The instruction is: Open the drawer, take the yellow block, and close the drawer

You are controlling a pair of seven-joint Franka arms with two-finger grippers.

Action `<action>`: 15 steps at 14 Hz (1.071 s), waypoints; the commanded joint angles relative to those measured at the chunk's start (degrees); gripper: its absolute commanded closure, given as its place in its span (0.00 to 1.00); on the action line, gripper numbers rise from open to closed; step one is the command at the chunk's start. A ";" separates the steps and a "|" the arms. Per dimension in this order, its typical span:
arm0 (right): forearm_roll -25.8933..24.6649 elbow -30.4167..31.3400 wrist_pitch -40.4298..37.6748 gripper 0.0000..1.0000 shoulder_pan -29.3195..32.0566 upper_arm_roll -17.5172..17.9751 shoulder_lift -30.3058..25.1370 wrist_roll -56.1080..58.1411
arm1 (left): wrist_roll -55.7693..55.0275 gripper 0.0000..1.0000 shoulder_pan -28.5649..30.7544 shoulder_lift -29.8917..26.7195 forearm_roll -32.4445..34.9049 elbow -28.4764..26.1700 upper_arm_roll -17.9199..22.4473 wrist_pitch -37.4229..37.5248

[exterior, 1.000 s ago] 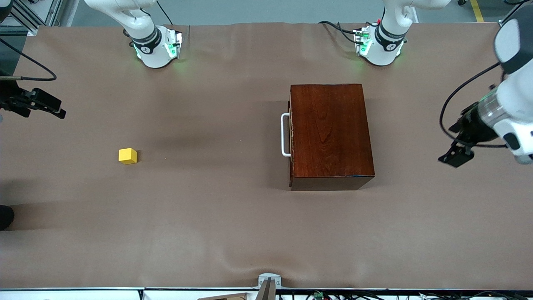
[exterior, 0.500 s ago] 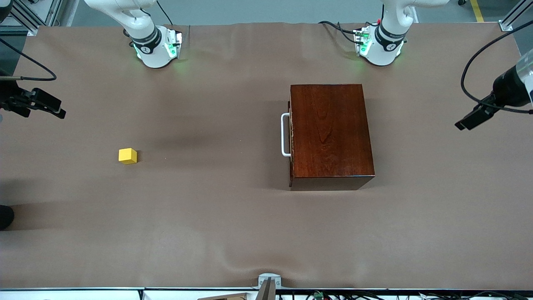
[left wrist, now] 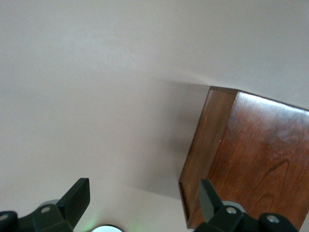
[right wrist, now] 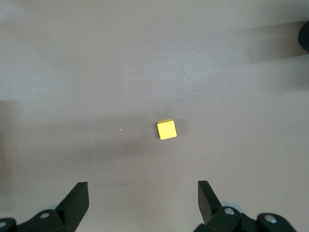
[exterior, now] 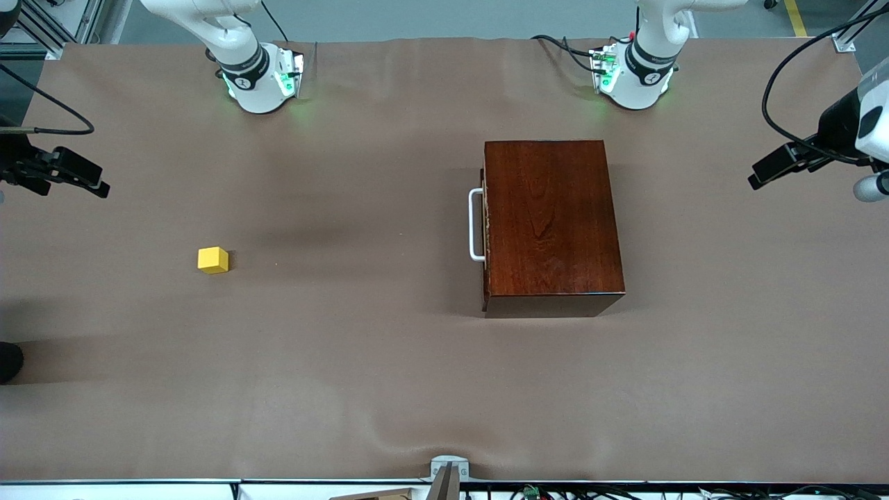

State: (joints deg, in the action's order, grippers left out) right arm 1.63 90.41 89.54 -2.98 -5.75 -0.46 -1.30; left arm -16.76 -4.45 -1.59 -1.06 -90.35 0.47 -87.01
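Note:
The dark reddish-brown wooden box (exterior: 549, 222) stands on the brown table, its drawer shut; the white bar handle (exterior: 476, 224) faces the right arm's end. The yellow block (exterior: 212, 260) lies on the bare table toward the right arm's end, outside the box. My left gripper (exterior: 764, 173) hangs open and empty over the table's left-arm end, beside the box; the left wrist view shows its jaws (left wrist: 144, 186) wide apart and a corner of the box (left wrist: 251, 154). My right gripper (exterior: 94, 182) is open and empty over the table's right-arm end; the right wrist view shows its jaws (right wrist: 143, 188) apart and the block (right wrist: 166, 129) below.
The two arm bases (exterior: 260, 80) (exterior: 635, 76) stand along the table's edge farthest from the front camera. A small metal bracket (exterior: 448, 469) sits at the edge nearest it. A dark round object (exterior: 8, 361) shows at the right arm's end.
My left arm has swung its gripper along the table's end toward the bases' side. The right arm, the block and the box have not moved.

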 commanded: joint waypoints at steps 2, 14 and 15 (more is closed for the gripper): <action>-0.67 0.38 0.03 0.00 -0.10 0.12 -1.12 -0.45 | 12.16 0.00 2.96 -2.19 0.00 -1.67 -3.54 1.22; -0.67 0.38 0.03 0.00 -0.19 0.12 -1.12 -0.45 | 15.61 0.00 4.18 -1.31 5.37 -0.44 -6.62 2.37; -0.67 0.38 0.03 0.00 -0.10 0.12 -1.12 -0.45 | 15.79 0.00 4.27 -1.22 4.93 -0.44 -6.62 2.54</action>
State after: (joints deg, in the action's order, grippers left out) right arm 1.63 90.41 89.54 -2.98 -5.75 -0.46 -1.30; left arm -2.32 -1.64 -2.27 4.16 -90.55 -5.09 -85.11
